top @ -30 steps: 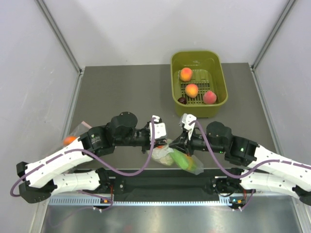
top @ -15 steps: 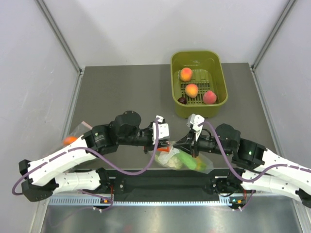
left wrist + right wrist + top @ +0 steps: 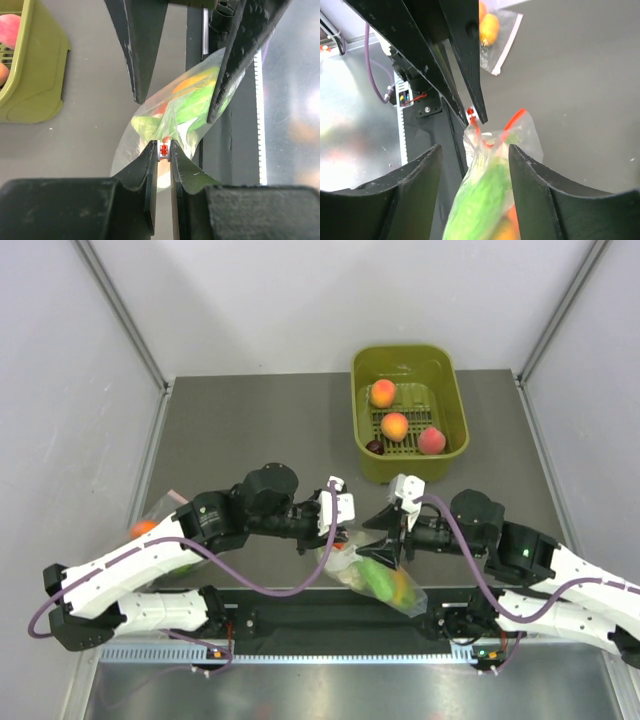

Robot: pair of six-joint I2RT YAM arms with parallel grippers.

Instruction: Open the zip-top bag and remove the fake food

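At 6 o'clock held up in the air above the worktop's near edge: zip-top bag (image 3: 366,566), clear and crinkled, with the fake food (image 3: 380,578) inside, a green oblong piece plainest, yellow-orange at its 4 o'clock end, a pale piece at 9 o'clock. From overhead, just left gripper (image 3: 334,538) and right gripper (image 3: 372,542) meeting over the bag's mouth, the grip itself unreadable. Settled by the left wrist view: left fingers (image 3: 150,170) nearly together, pinching the orange-red zip strip (image 3: 163,150) between their tips, bag body spreading away beyond. In the same view, reaching in from 12 o'clock: right fingers set wide, one on either side of the bag, nothing clamped. Matched by the right wrist view: fingers (image 3: 415,200) well apart, green piece and clear film between them, contact with the film impossible to tell, and the red strip at a left fingertip just beyond. Caught there too, outside the left wrist view: second clear bag (image 3: 500,40) with a pale strip and an orange fruit inside, at 12 o'clock; overhead, at 9 o'clock by the worktop's left edge. Farthest, at 1 o'clock overhead: green bin (image 3: 357,430) holding three peaches (image 3: 395,426) and a small dark plum (image 3: 375,447); only one corner of it at 10 o'clock in the left wrist view.
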